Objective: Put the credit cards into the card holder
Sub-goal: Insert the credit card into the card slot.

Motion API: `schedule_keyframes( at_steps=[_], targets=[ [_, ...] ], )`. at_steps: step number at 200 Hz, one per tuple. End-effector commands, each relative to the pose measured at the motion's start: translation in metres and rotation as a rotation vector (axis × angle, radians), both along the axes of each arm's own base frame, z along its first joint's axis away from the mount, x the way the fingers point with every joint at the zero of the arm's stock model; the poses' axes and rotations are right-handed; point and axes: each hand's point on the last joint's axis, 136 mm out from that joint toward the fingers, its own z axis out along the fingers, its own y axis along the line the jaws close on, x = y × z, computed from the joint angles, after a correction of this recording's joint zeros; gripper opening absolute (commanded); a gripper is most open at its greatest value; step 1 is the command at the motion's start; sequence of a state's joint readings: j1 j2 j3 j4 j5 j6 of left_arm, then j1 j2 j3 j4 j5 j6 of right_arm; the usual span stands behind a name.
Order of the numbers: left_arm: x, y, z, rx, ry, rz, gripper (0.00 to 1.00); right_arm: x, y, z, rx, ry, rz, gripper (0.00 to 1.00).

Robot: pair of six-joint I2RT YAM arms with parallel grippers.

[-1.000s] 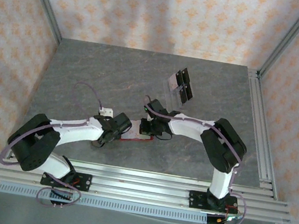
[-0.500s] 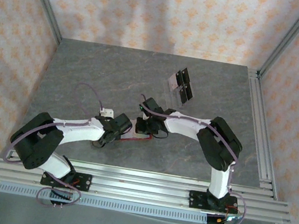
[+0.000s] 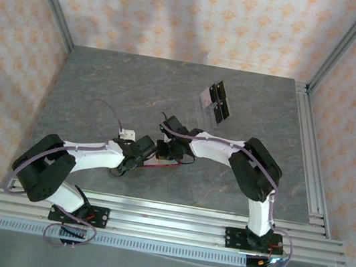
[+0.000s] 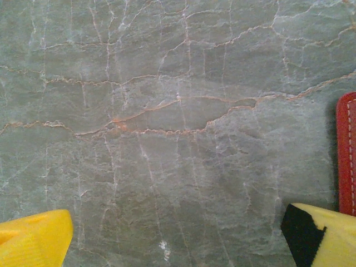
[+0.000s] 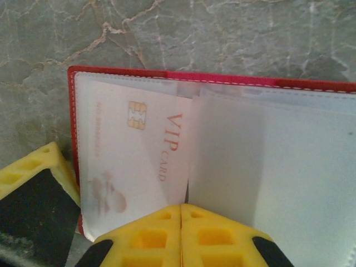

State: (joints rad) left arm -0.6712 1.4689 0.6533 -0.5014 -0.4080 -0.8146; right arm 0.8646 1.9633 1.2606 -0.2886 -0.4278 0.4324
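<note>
The wallet (image 5: pixel 72 122) is laid open on the grey marbled tabletop (image 3: pixel 104 88), near its front edge and between the two arms. In the right wrist view, its red border is seen around pale, clear sleeves. One credit card (image 5: pixel 139 150), marked "VIP CARD" and fitted with a gold chip, is lodged inside the left sleeve, behind the plastic.

The right pincer (image 5: pixel 181 217) is pressed together, its yellow fingertips meeting at the lower edge of the sleeves, just beside the card's lower corner. Whether a sleeve leaf is caught between them cannot be told.

The left pincer (image 4: pixel 178 239) is spread wide and held low over bare tabletop. Nothing is gripped by it. Its right fingertip (image 4: pixel 320 233) is placed just beside the wallet's red stitched edge.

A small group of loose cards (image 3: pixel 205 98) is seen farther back on the tabletop, well apart from the wallet. One is pale; those beside it look dark.
</note>
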Motion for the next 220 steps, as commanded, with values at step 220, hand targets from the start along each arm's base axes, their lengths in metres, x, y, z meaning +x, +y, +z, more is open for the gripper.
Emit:
schedule_keyframes(
  at_steps=[220],
  targets=[
    [0.022, -0.015, 0.005, 0.000, -0.007, -0.020, 1.00, 0.022, -0.038, 0.019, -0.014, -0.050, -0.090, 0.06]
  ],
)
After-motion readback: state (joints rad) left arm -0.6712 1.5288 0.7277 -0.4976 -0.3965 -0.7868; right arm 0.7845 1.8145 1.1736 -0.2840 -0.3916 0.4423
